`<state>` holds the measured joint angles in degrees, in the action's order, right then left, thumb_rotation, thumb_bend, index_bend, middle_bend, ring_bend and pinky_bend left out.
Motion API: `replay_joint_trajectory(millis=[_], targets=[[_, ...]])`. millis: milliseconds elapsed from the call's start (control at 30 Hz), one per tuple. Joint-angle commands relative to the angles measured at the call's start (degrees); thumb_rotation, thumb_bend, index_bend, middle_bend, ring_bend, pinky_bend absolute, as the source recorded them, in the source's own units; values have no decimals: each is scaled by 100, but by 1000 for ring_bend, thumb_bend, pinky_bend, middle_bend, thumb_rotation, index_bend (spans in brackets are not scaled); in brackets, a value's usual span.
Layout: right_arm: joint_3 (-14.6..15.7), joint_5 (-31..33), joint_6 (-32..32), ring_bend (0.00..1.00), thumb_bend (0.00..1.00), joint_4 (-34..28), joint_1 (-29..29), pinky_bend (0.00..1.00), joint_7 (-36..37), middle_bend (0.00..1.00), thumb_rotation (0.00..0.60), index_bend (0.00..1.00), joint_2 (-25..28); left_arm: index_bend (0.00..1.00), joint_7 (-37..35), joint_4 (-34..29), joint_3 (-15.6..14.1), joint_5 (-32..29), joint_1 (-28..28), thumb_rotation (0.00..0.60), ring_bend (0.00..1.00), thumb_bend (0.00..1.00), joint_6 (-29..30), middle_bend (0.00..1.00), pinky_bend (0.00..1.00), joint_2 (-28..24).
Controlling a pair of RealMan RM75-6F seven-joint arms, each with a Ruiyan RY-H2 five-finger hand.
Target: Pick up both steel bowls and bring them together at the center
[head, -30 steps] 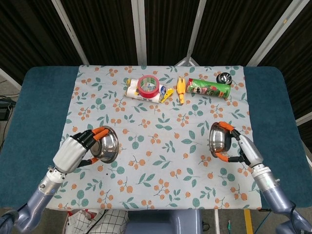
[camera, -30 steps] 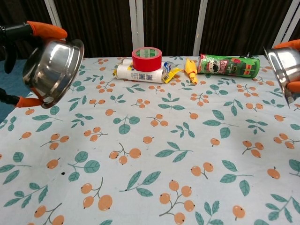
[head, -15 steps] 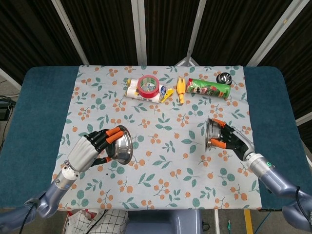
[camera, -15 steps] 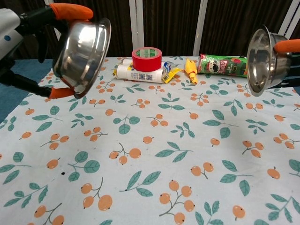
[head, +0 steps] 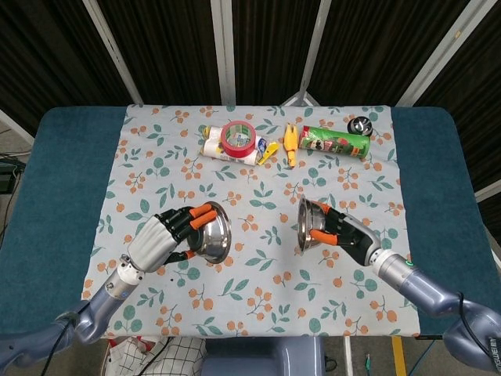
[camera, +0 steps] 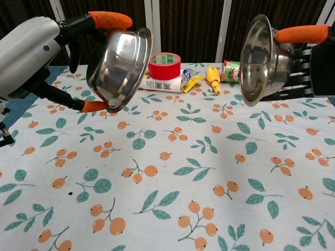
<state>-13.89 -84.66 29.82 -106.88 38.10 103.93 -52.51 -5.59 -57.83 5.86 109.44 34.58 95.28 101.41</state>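
Both bowls carried well inward over the last second, off the counter (head: pixel 63 157) and up in the air. Left bowl (head: pixel 213 233) gripped at the rim by the left hand (head: pixel 160 241), orange fingertips (camera: pixel 107 19) hooked over the top edge and another under the bottom edge, mouth tipped on its side and facing toward the middle. Right bowl (head: pixel 307 225) gripped the same way by the right hand (head: pixel 344 235), also tipped on edge, mouth facing the left bowl. A second ago held far out near the cloth's side edges; now both in front of the red tape roll (head: pixel 237 138), one to each side of it, the chips can (camera: pixel 232 70) partly hidden behind the right bowl in the chest view. Gap between the bowls much narrower, yet clearly apart, not touching.

Meaning for the task: pick-up done on both sides, meeting at the center mostly achieved but not finished. Likely remaining: a last short closing of the gap, with rims lined up to avoid a clash of steel on steel or a slip from such edge grips.
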Motion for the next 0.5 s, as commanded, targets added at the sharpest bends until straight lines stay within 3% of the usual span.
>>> replay_joint_trajectory(millis=[33, 500], targets=[[-72, 399, -136, 768, 429, -235, 172, 972, -349, 796, 600, 830, -63, 402, 79, -102, -13, 36, 35, 600, 430, 225, 59, 545, 634, 16], [-176, 2350, -105, 768, 433, -751, 628, 972, -1922, 796, 600, 830, -651, 401, 325, -472, -54, 35, 186, 600, 430, 225, -10, 545, 634, 154]])
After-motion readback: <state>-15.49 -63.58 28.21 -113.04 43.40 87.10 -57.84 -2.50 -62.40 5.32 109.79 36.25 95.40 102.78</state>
